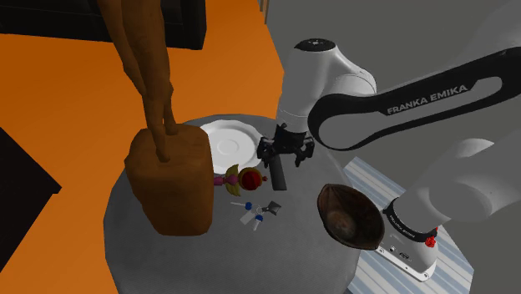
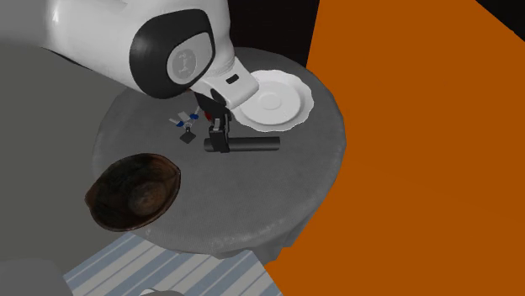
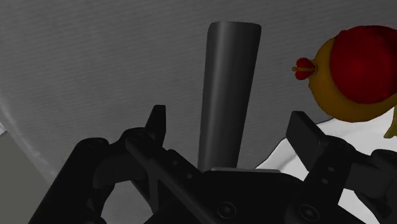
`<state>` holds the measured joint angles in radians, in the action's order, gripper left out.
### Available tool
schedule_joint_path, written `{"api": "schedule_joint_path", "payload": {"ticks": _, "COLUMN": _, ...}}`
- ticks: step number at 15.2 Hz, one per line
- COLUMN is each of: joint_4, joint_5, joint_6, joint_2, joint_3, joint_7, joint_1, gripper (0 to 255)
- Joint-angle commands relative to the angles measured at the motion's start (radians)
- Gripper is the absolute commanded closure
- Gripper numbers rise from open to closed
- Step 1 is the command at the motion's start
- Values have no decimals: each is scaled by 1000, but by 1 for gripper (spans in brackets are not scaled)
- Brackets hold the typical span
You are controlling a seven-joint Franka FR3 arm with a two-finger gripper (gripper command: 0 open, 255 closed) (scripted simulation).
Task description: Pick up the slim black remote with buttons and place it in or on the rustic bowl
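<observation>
The slim black remote (image 1: 278,179) lies flat on the round grey table (image 1: 167,259), between a white plate and the bowl. My gripper (image 1: 282,160) is down over one end of it, open. In the wrist view the remote (image 3: 232,70) runs away from the hand between the fingertips (image 3: 156,121), which stand apart on both sides without touching it. From the second exterior view the remote (image 2: 257,145) sticks out from the gripper (image 2: 215,139) toward that view's right. The dark brown rough bowl (image 1: 349,215) (image 2: 135,191) sits empty near the table's edge by the stand.
A white scalloped plate (image 1: 227,140) (image 2: 273,99) lies beyond the gripper. A red and yellow toy (image 1: 248,177) (image 3: 356,70) sits beside the remote. Small blue and white pieces (image 1: 255,213) (image 2: 187,124) lie nearby. A tall brown block with a handle (image 1: 171,179) stands at the shoulder view's left.
</observation>
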<state>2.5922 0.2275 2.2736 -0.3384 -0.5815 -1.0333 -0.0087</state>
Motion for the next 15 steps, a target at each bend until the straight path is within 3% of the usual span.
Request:
{"api": "schedule_joint_path", "payload": {"ticks": 1, "joint_4": 3, "joint_5": -8, "joint_6": 36, "joint_2": 32, "joint_3": -16, "joint_7": -24, "joint_1": -7, "gripper": 0}}
{"api": "schedule_joint_path", "payload": {"ticks": 6, "joint_4": 34, "joint_5": -35, "joint_6": 130, "joint_2": 100, "joint_3": -40, "joint_7": -47, "joint_1": -23, "gripper": 0}}
{"api": "schedule_joint_path", "payload": {"ticks": 14, "joint_4": 33, "joint_5": -35, "joint_6": 130, "joint_2": 100, "joint_3": -40, "joint_7": -47, "joint_1": -22, "gripper": 0}}
{"api": "schedule_joint_path", "payload": {"ticks": 15, "joint_4": 33, "joint_5": -35, "joint_6": 130, "joint_2": 100, "joint_3": -40, "joint_7": -47, "joint_1": -22, "gripper": 255}}
